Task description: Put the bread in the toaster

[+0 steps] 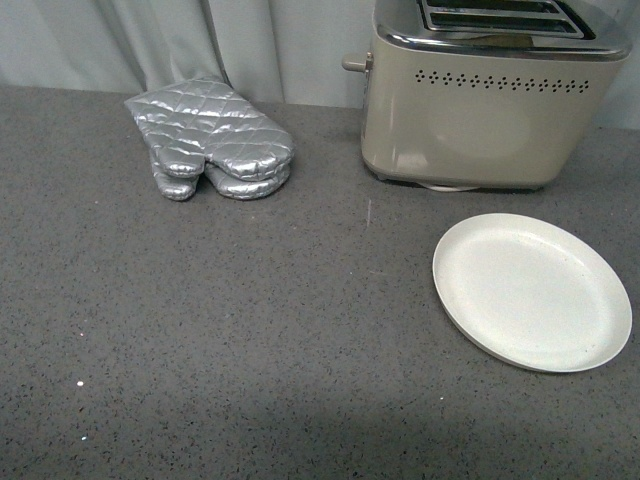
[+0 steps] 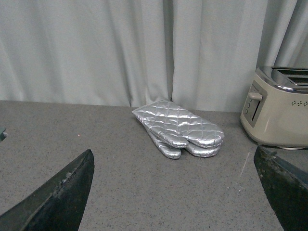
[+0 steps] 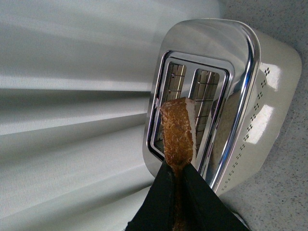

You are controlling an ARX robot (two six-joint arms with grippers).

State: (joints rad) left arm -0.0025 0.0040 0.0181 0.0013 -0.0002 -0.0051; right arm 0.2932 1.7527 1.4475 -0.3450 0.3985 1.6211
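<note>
above the toaster (image 3: pixel 269 96), right gripper (image 3: pixel 177 169) clamps the bread (image 3: pixel 177 132); left gripper (image 2: pixel 173 161) gapes wide.

A kitchen-style mock-up: a grey speckled counter (image 1: pixel 250 350) holds a toaster (image 1: pixel 480 110), an oven mitt (image 1: pixel 210 140) to its left, a plate (image 1: pixel 530 290) before it, and a plain curtain (image 1: pixel 150 40) behind.

Toaster (image 1: pixel 470 120) beige, chrome top; mitt (image 1: pixel 210 140) silver quilted; plate (image 1: pixel 530 290) white; bread (image 3: pixel 178 132) crust brown; counter (image 1: pixel 250 330) grey speckled.
</note>
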